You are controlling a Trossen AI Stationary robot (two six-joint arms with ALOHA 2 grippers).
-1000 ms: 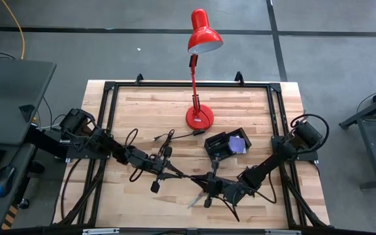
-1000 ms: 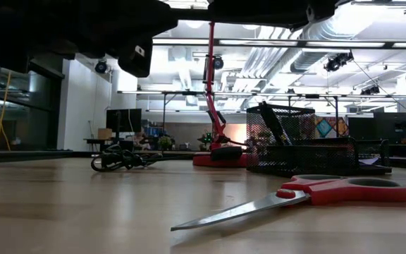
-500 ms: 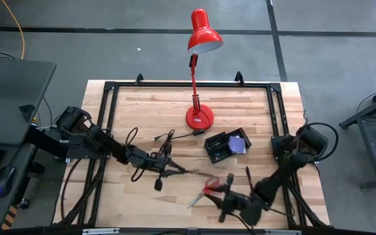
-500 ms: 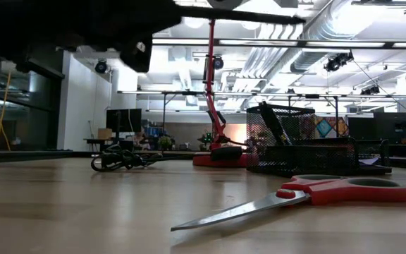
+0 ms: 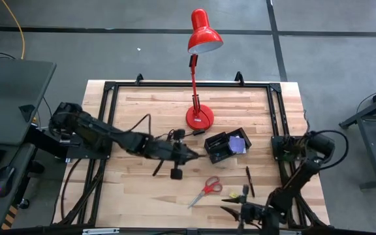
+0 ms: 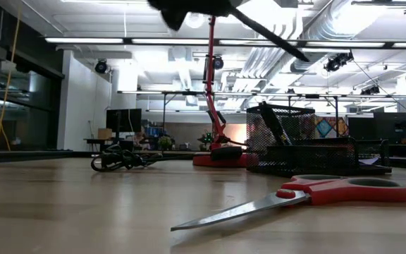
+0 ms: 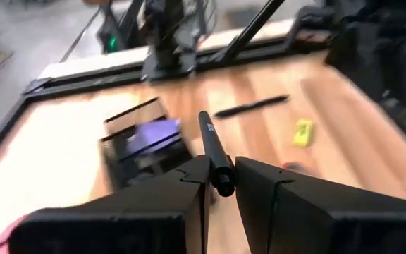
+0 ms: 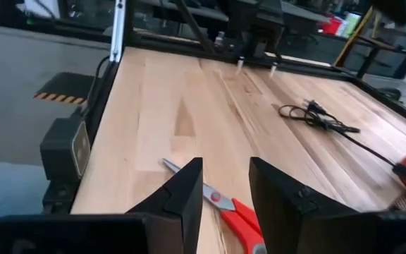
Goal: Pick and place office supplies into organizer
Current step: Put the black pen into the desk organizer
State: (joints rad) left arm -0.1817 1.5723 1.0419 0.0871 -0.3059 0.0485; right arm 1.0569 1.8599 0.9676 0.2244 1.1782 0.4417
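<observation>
My left gripper (image 5: 187, 154) hovers over the table's middle, just left of the black organizer (image 5: 227, 145), shut on a thin black pen (image 7: 213, 149). The low view shows that pen (image 6: 270, 34) slanting down high above the table. The organizer (image 7: 143, 141) holds a purple sticky-note pad (image 5: 239, 144). The red-handled scissors (image 5: 205, 190) lie flat on the wood, and so do a second black pen (image 5: 249, 181) and a yellow-green piece (image 7: 302, 131). My right gripper (image 5: 240, 210) is open near the table's near edge, right of the scissors (image 8: 224, 204). My left gripper pinches the black pen between its two fingers near the pen's rear end (image 7: 222, 180). The pen runs forward past the fingertips, and its free end (image 7: 204, 117) points toward the organizer. It is lifted clear of the table and slants downward.
A red desk lamp stands on its round base (image 5: 199, 117) behind the organizer. A black coiled cable (image 5: 165, 138) lies left of the lamp base, under my left arm. Black frame rails (image 5: 109, 124) border the table. Bare wood lies at the near left.
My left gripper has risen and moved right and toward the far edge, carrying the pen from beside the scissors toward the organizer. My right gripper has drawn back from the scissors toward the table's near edge. The scissors have stayed in place.
</observation>
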